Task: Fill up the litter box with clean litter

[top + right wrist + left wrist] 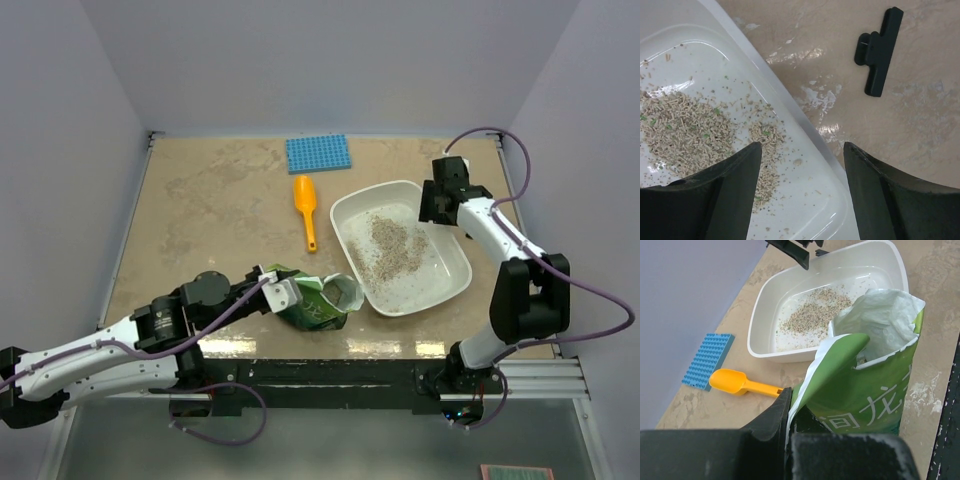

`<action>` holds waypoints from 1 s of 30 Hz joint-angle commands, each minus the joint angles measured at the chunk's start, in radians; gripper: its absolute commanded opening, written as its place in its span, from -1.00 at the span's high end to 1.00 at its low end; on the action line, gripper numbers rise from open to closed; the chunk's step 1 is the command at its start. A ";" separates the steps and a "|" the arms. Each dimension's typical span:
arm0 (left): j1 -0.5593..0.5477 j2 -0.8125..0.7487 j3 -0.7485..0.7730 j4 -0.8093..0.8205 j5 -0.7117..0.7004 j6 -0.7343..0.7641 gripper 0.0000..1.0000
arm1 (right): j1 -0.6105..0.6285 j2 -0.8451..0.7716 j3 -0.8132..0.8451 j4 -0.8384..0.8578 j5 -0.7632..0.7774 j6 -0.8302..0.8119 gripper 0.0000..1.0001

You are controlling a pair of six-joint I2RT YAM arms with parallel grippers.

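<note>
The white litter box [458, 288] sits right of centre, with a loose heap of clean litter [388, 248] on its floor. My left gripper [283, 291] is shut on the edge of a green foil bag [318, 303]. The bag is tilted, its open mouth beside the box's near-left corner. In the left wrist view the gripper [788, 405] pinches the bag [875, 385] in front of the box [760, 305] and the litter [815, 310]. My right gripper [433, 205] is open and empty over the box's far right rim; its jaws [802, 150] straddle the rim [785, 95] beside the litter [685, 130].
An orange scoop [306, 208] lies left of the box, and a blue studded mat [318, 153] lies behind it. Both show in the left wrist view: the scoop [737, 382] and the mat [707, 360]. A black clip [879, 50] lies on the table beyond the box.
</note>
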 commanded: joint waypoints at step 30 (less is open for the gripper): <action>0.004 -0.124 -0.163 0.258 0.070 -0.087 1.00 | -0.142 0.418 0.325 0.075 -0.174 0.134 1.00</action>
